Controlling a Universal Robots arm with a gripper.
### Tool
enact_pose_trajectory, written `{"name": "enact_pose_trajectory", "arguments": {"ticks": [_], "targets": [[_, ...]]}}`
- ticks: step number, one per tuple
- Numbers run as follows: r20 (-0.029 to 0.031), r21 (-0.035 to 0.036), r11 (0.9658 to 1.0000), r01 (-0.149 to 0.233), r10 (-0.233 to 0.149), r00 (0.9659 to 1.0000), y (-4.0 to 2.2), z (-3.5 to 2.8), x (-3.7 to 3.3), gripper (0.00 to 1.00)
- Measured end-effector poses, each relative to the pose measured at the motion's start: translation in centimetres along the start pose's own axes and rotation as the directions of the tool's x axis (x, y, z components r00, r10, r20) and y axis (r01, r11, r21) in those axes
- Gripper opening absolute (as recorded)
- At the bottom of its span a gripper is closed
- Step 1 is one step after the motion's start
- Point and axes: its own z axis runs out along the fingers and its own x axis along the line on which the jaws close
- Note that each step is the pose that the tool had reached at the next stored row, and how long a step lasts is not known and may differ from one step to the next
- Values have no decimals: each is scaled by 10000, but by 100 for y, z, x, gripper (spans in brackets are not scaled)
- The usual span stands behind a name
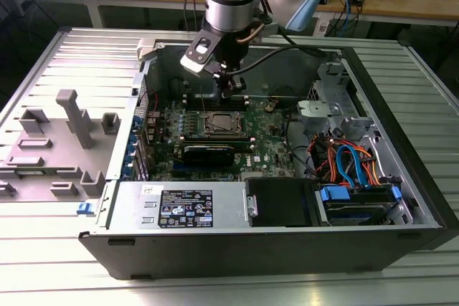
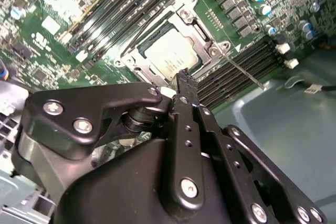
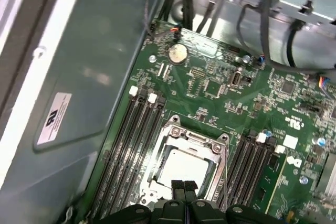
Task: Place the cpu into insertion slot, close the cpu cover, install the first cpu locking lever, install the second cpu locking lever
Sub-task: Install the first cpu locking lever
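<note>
End effector (image 3: 184, 186): fingers pressed together, gripping nothing, poised just above one edge of the insertion slot (image 1: 221, 125) on the motherboard (image 3: 220, 85). Cpu (image 2: 173, 56): seated in the slot, cpu cover (image 2: 197, 22) lying flat around it. Locking lever (image 2: 242, 70): thin rod angling out from the socket corner just beside the fingertips, apparently unlatched.

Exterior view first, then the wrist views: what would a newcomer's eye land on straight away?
The open computer case lies on the ribbed metal table, and the arm's gripper hangs over the green motherboard inside it. In both wrist views the black fingers, shut together, hover at the edge of the cpu, which sits framed by the silvery cpu cover.
</note>
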Motion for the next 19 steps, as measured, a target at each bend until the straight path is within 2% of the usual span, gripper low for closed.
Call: {"name": "enact_pose_trajectory", "arguments": {"ticks": [2,3,4,7,10,11,13,14,16,17,19], "targets": [[-3,7,9992,400,-400,9992,0,-1,0,11],[-6,12,9974,716,-716,9974,-1,-2,0,11],[-11,15,9944,1059,-1059,9944,0,-2,0,11],[-16,21,9888,1491,-1491,9888,0,-18,0,11],[-24,24,9804,1972,-1972,9804,0,-59,1,11],[-30,24,9736,2283,-2283,9736,1,-67,1,11],[-35,26,9649,2624,-2624,9649,1,-68,1,11],[-37,33,9563,2923,-2923,9563,0,-69,1,11],[-44,37,9431,3326,-3326,9431,0,-70,1,11],[-47,39,9348,3552,-3552,9348,0,-70,1,11],[-53,41,9214,3886,-3886,9214,0,-69,1,11]]}}
